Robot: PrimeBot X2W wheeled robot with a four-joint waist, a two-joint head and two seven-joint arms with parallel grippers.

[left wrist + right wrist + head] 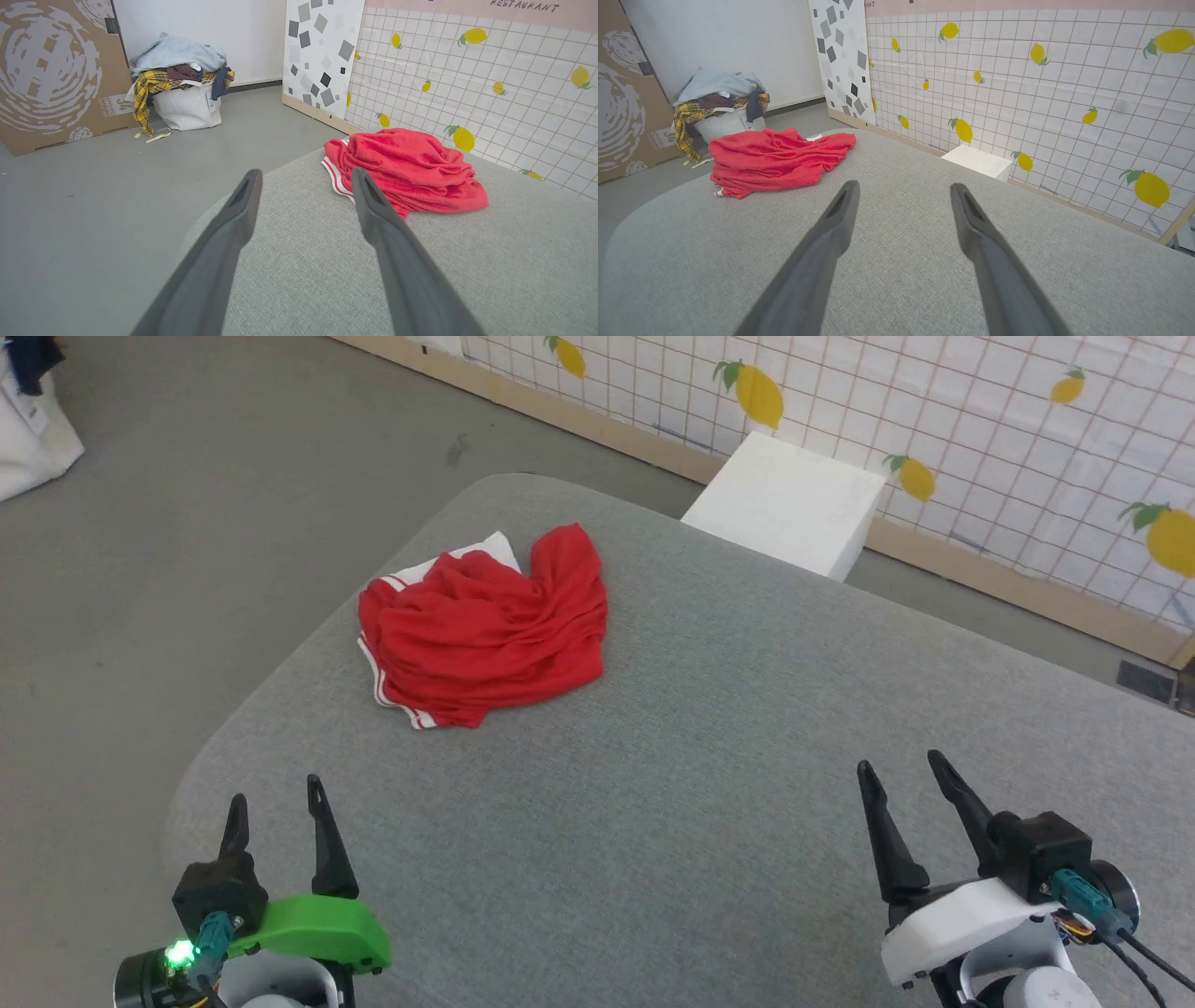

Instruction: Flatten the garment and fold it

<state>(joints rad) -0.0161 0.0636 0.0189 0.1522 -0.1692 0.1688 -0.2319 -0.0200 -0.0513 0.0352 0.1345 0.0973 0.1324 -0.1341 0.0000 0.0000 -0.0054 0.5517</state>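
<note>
Your left end effector (275, 789) and right end effector (898, 760) gape wide, empty; the red fabric garment (485, 630), white-striped at its edge, lies crumpled.

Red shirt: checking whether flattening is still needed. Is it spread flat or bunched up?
Bunched up. The red shirt lies as a crumpled, deeply creased heap on the grey table, striped trim showing at one edge.

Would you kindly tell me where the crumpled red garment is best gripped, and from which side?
Probably the striped trim at the near-left edge of the garment, approached from the robot's side with the open left tool, which is nearer. That hem lies exposed flat on the table, so pinching it should draw one layer out; the middle is bunched folds.
</note>
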